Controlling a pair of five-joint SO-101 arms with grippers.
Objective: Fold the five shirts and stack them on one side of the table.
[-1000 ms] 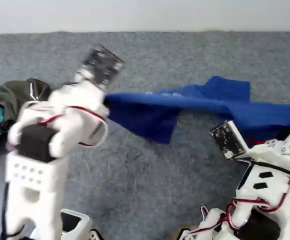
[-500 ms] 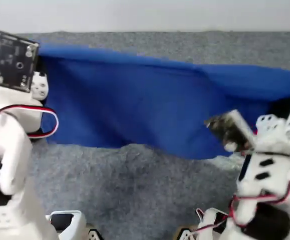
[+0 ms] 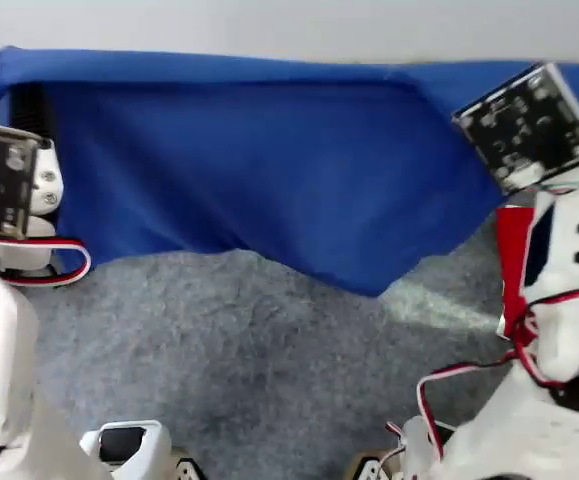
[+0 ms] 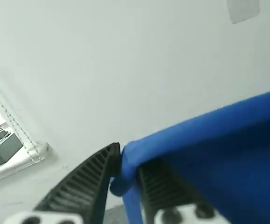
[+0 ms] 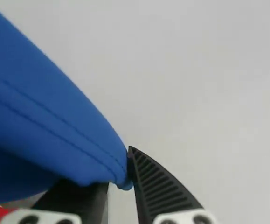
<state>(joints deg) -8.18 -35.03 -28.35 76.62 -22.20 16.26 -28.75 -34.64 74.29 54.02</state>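
1. Left tool point(image 4: 121, 161) is closed on one upper corner of the blue shirt point(image 3: 269, 170); the right tool point(image 5: 125, 170) pinches the opposite corner, fingers tight on the cloth.
2. The shirt hangs spread wide between them, its lower edge towards the grey worktop point(image 3: 239, 370).
3. A second ago it hung bunched lower above the worktop; since then both arms have risen and drawn apart, stretching it flat.
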